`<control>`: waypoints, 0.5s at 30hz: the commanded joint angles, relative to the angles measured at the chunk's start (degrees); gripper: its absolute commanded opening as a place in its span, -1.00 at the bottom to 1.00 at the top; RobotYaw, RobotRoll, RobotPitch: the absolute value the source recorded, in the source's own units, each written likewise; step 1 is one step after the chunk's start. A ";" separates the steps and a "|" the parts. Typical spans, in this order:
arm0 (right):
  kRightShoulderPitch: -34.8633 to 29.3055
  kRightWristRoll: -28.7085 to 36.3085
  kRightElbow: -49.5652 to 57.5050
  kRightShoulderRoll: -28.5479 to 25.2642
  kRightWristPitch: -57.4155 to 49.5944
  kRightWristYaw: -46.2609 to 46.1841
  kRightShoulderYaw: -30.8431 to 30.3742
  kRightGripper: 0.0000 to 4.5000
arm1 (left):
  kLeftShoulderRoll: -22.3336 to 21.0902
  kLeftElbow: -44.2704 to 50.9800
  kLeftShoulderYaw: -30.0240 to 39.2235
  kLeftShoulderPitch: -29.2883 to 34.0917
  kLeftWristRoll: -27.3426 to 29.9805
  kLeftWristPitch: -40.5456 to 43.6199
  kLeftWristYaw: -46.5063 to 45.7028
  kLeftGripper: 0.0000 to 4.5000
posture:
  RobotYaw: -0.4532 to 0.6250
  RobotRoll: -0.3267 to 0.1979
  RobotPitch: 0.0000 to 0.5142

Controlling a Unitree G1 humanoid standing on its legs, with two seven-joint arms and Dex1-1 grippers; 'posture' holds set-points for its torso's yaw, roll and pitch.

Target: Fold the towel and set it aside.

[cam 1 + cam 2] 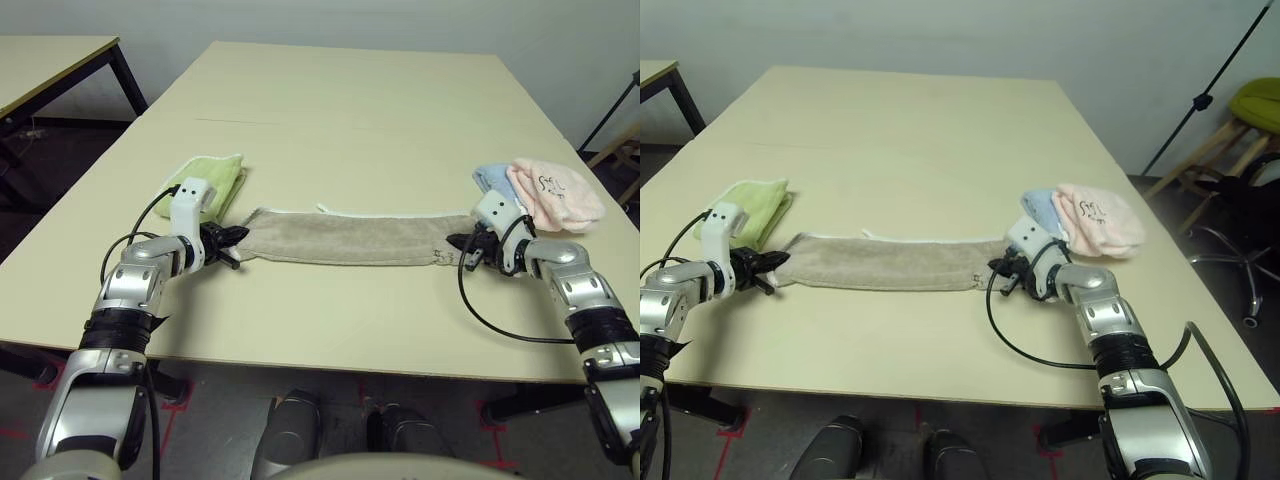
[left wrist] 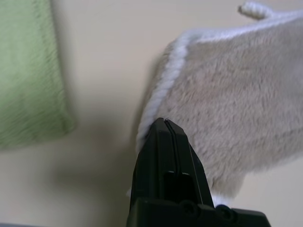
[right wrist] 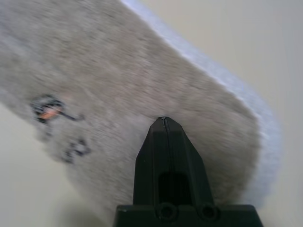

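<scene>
Beige-taupe terry, the towel (image 1: 345, 238) lies as a long narrow strip across the near half of the pale table (image 1: 330, 110), already doubled lengthwise by the look of it, with white stitched edging along its far side and a small dark embroidered mark near the robot's right end. Its long axis runs side to side in front of the robot, from one arm to the other. The left gripper (image 1: 234, 246) sits at the strip's left end; in the left wrist view its black fingers (image 2: 165, 156) are pressed together with no gap, their tips at the white corded edge, and they rest on top of that corner. The right gripper (image 1: 462, 245) is at the opposite end, fingers (image 3: 165, 151) likewise closed flat against each other on the plush surface just beside the embroidered mark (image 3: 49, 108); they rest on top of the cloth, with nothing caught between them. Each arm is therefore equally near its own end, and the towel is stretched between the two. A lime-green folded cloth (image 1: 208, 183) lies just beyond the left gripper, and pale blue (image 1: 492, 178) and pink (image 1: 555, 195) folded cloths lie just beyond the right one, none touching the strip. Judging from this, the next fold would bring one short end over toward the other along that side-to-side axis, which needs both corners lifted without the terry slipping free
</scene>
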State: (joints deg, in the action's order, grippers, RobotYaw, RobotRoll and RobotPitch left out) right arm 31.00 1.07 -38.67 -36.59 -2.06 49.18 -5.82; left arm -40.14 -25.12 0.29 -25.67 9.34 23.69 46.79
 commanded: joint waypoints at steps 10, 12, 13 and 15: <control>2.93 6.49 -1.01 -3.33 -2.23 8.09 5.63 -1.00 | -2.67 -5.04 0.28 -2.36 -2.03 -5.45 3.20 -0.98 | 0.18 0.25 -0.55; 2.91 9.03 1.15 -3.97 -5.96 10.45 7.32 -1.00 | -2.29 -3.02 2.17 -2.79 0.94 -2.59 4.59 -0.98 | 0.18 0.25 -0.55; 2.76 10.36 2.90 -5.04 -9.05 12.48 7.84 -1.00 | -2.05 -1.51 3.44 -3.12 2.84 0.06 4.97 -0.98 | 0.18 0.25 -0.55; 2.93 12.75 5.55 -6.65 -13.95 14.85 9.15 -1.00 | -2.04 3.63 5.10 -3.59 7.32 6.82 7.01 -0.98 | 0.18 0.25 -0.55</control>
State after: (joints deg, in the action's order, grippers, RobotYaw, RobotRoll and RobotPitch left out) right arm 33.56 11.50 -35.66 -42.11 -12.03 61.88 1.78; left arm -42.07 -25.55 3.97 -28.36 13.18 25.49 52.14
